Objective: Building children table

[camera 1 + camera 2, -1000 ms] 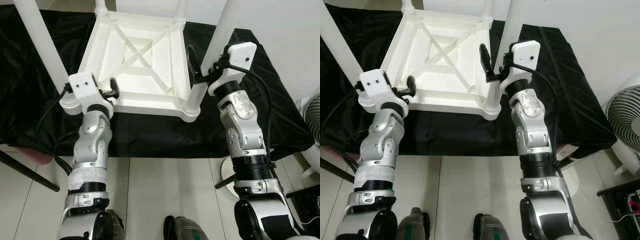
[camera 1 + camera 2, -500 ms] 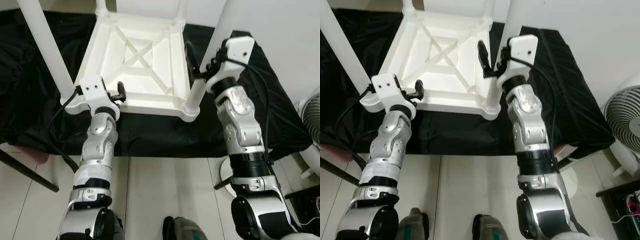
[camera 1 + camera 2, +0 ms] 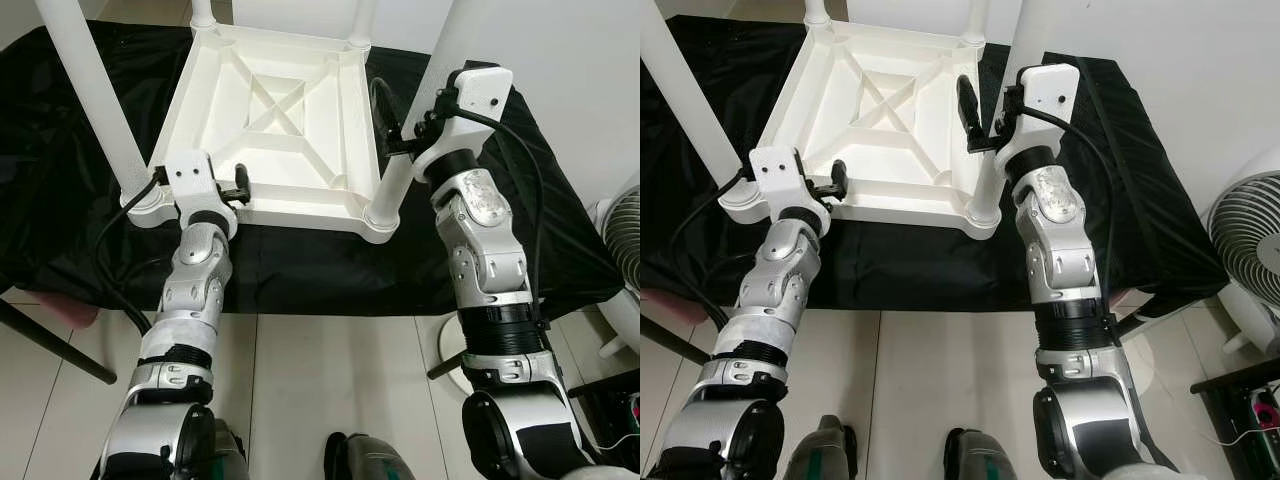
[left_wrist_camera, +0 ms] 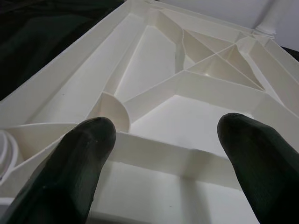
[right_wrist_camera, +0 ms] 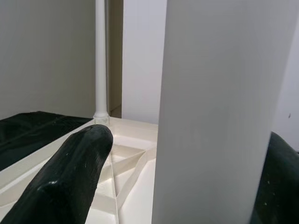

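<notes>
A white children's table (image 3: 275, 110) lies upside down on a black cloth, its legs pointing up. My left gripper (image 3: 237, 184) is open at the front rim, close to the front-left leg (image 3: 92, 95). In the left wrist view its fingers (image 4: 70, 177) straddle the ribbed underside (image 4: 187, 116) without touching it. My right gripper (image 3: 998, 115) is open around the front-right leg (image 3: 1012, 80). One finger (image 5: 70, 182) stands apart from that leg (image 5: 215, 112); the other is mostly hidden behind it.
The black cloth (image 3: 300, 270) covers a low platform whose front edge is just before my arms. A white fan (image 3: 1250, 230) stands on the tiled floor at the right. A dark slanted bar (image 3: 50, 345) crosses the floor at the left.
My left arm has shifted a little to the right, bringing its gripper over the table's front rim. The right gripper stays around the front-right leg.
</notes>
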`<state>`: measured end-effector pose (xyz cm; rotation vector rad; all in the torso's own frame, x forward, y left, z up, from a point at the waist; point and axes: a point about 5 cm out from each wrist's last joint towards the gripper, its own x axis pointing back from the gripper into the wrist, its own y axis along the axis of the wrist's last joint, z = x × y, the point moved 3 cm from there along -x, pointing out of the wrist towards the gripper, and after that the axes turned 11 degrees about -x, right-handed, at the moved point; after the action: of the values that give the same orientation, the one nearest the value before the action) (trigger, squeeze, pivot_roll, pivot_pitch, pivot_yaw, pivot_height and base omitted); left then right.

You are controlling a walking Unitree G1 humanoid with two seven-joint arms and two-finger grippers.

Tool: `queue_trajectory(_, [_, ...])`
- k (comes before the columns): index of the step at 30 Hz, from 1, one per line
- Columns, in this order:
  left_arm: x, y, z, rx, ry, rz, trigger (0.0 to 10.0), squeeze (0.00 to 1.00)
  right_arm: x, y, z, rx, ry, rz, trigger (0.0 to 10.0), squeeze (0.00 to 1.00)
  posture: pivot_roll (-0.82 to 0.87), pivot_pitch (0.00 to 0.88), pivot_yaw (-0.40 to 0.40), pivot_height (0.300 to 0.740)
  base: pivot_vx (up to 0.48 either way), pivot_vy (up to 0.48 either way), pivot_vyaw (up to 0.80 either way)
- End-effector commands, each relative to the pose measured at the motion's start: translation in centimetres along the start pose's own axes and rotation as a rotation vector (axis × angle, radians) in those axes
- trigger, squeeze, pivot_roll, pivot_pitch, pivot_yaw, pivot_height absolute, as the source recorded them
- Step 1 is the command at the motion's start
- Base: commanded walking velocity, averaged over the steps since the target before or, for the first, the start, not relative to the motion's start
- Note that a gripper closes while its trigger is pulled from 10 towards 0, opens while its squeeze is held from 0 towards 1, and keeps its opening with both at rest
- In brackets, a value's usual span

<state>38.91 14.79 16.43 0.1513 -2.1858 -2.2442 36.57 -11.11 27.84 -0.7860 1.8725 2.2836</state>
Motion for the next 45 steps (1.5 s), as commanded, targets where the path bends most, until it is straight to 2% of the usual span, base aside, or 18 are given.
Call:
queue_trajectory(1, [0.1,0.2,-1.8,-0.002,-0.191,-0.038,10.0,0.0,0.3,0.2,-0.5,-0.002,-0.024,-0.002,10.0,0.0,0.01,0.082,-0.061,0.74,0.0,0.0,0.0])
queue_trajectory(34, [-0.1,0.3,-1.6,-0.032,-0.197,-0.073,10.0,0.0,0.6,0.1,-0.7,-0.003,-0.033,0.011,10.0,0.0,0.0,0.091,-0.067,0.74,0.0,0.0,0.0])
queue_trajectory(41, [0.9,0.4,-1.4,-0.028,-0.179,-0.093,10.0,0.0,2.4,-0.3,-0.9,0.005,-0.028,-0.031,10.0,0.0,0.01,0.081,-0.063,0.74,0.0,0.0,0.0])
queue_trajectory(43, [2.7,1.1,-0.8,-0.028,-0.171,-0.132,10.0,0.0,4.5,-0.6,-0.8,-0.018,-0.031,-0.042,10.0,0.0,0.01,0.077,-0.052,0.74,0.0,0.0,0.0])
queue_trajectory(44, [2.7,1.1,-0.8,-0.028,-0.171,-0.132,10.0,0.0,4.5,-0.6,-0.8,-0.018,-0.031,-0.042,10.0,0.0,0.01,0.077,-0.052,0.74,0.0,0.0,0.0])
queue_trajectory(45, [3.6,1.4,-0.6,-0.038,-0.173,-0.148,10.0,0.0,5.3,-0.7,-0.8,-0.026,-0.031,-0.045,10.0,0.0,0.02,0.076,-0.05,0.74,0.0,0.0,0.0])
